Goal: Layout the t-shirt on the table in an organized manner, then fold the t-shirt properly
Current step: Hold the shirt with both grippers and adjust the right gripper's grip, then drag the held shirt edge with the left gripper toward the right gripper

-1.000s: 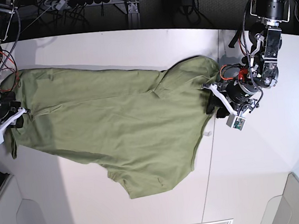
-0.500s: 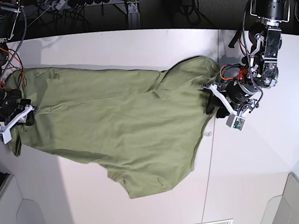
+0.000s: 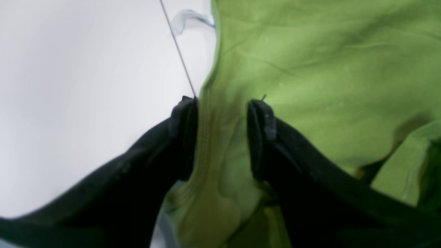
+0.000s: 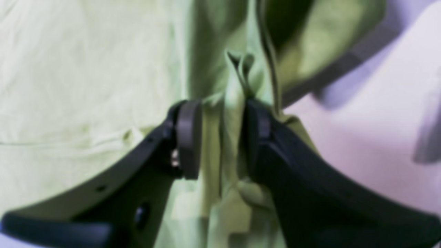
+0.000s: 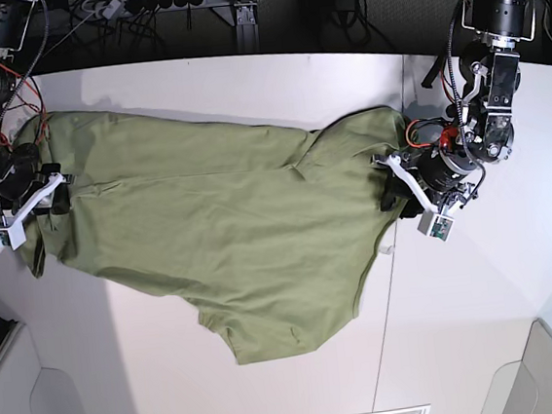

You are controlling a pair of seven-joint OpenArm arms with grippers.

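The olive-green t-shirt (image 5: 219, 222) lies stretched across the white table (image 5: 245, 83), with a lobe hanging toward the front. My left gripper (image 5: 390, 171), on the base view's right, is part open around the shirt's right edge; in the left wrist view (image 3: 222, 131) a stitched hem (image 3: 206, 137) sits bunched between the fingers. My right gripper (image 5: 54, 184), on the base view's left, is part open around the shirt's left edge; in the right wrist view (image 4: 220, 134) a fold of cloth (image 4: 234, 103) is between the fingers.
A thin dark seam (image 5: 391, 284) runs across the table near the left gripper and shows in the left wrist view (image 3: 179, 51). Cables and a power strip (image 5: 139, 3) lie behind the table's far edge. Grey panels (image 5: 71, 413) sit at the front corners.
My right gripper has moved toward the table's far edge and slightly inward, dragging the shirt's left edge with it. The left gripper has stayed still.
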